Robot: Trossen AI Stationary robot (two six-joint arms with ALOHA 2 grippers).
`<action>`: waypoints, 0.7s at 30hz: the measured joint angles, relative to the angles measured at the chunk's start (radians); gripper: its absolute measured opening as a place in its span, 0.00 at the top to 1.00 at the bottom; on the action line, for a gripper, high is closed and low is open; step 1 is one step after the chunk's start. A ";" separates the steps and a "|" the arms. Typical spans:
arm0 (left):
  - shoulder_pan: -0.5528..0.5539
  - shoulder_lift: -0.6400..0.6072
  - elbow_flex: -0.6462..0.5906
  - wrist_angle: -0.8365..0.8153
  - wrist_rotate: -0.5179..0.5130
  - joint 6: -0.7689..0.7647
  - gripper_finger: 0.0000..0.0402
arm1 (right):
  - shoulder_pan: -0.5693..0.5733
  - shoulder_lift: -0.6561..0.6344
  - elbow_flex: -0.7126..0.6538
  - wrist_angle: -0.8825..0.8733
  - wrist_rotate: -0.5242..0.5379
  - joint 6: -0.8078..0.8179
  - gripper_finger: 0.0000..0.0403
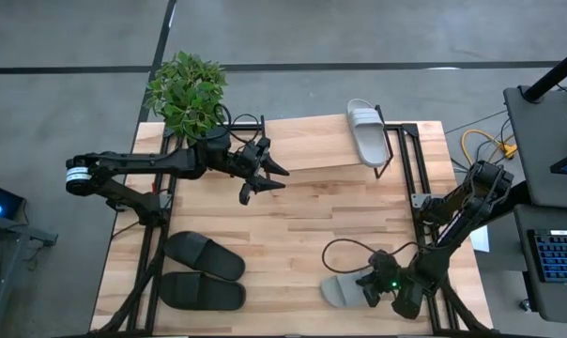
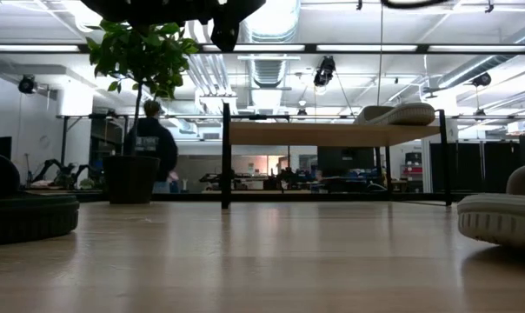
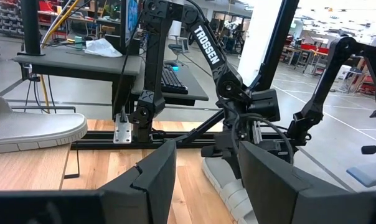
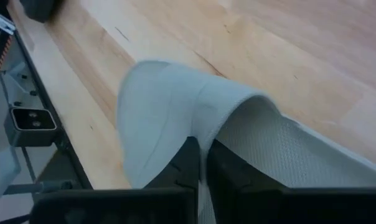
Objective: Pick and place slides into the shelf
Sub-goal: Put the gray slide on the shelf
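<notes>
Lying on the tabletop near its front right corner, a grey-white slide is being clamped at its strap by the right gripper; the left gripper is being held open above the tabletop beside the shelf.

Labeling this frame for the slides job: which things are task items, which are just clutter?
Job:
- grey slide, strap pinched in the shut right tool
- grey slide on the shelf
- black pair on the table
- shelf
- left tool, open above the table, holding nothing

Lying about:
- potted plant
- person in the room behind
</notes>
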State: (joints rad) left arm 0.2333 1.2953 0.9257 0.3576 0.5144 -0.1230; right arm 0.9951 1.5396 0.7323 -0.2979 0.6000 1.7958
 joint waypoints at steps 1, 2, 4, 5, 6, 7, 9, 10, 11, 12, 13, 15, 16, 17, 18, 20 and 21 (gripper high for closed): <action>0.000 0.000 0.000 0.000 0.000 0.000 0.60 | 0.000 -0.002 0.002 0.003 0.008 -0.012 0.98; 0.000 0.000 0.000 0.000 0.000 0.000 0.60 | 0.000 -0.004 0.005 0.006 0.016 -0.020 0.98; 0.000 0.000 0.000 0.000 0.000 0.000 0.60 | 0.000 -0.008 0.009 0.010 0.033 -0.024 0.98; 0.000 0.000 0.000 0.000 0.000 0.000 0.60 | 0.000 -0.010 0.010 0.012 0.045 -0.026 0.98; 0.000 0.000 0.000 0.000 0.000 0.000 0.60 | 0.000 -0.012 0.011 0.014 0.054 -0.028 0.98; 0.000 0.000 0.000 0.000 0.000 0.000 0.60 | 0.000 -0.014 0.014 0.015 0.060 -0.028 0.98; 0.000 0.000 0.000 0.000 0.000 0.000 0.60 | 0.000 -0.018 0.017 0.017 0.061 -0.037 0.98; 0.000 0.000 0.000 0.000 0.000 0.000 0.60 | 0.000 -0.018 0.019 0.017 0.067 -0.043 0.98; 0.000 0.000 0.000 0.000 0.000 0.000 0.60 | 0.000 -0.019 0.022 0.017 0.076 -0.048 0.98; 0.000 0.000 0.000 0.000 0.000 0.000 0.60 | 0.000 -0.019 0.025 0.018 0.088 -0.053 0.98; 0.000 0.000 0.000 0.000 0.000 0.000 0.60 | 0.000 -0.023 0.027 0.017 0.107 -0.062 0.98; 0.000 0.000 0.000 0.000 0.000 0.000 0.60 | -0.001 -0.028 0.031 0.016 0.159 -0.088 0.98; 0.000 0.000 0.000 0.000 0.000 0.000 0.60 | -0.001 -0.031 0.032 0.017 0.190 -0.105 0.98; 0.000 0.000 0.000 0.000 0.000 0.000 0.60 | -0.001 -0.034 0.032 0.016 0.218 -0.121 0.98; 0.000 0.000 0.000 0.000 0.000 0.000 0.60 | -0.001 -0.039 0.032 0.016 0.241 -0.133 0.98; -0.001 0.000 0.000 0.000 0.000 0.000 0.60 | -0.001 -0.050 0.032 0.012 0.293 -0.153 0.98; -0.001 0.000 0.000 0.000 -0.001 -0.001 0.60 | -0.001 -0.056 0.032 0.011 0.319 -0.165 0.98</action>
State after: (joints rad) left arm 0.2325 1.2953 0.9257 0.3578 0.5133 -0.1236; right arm 0.9939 1.4835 0.7647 -0.2870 0.9193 1.6310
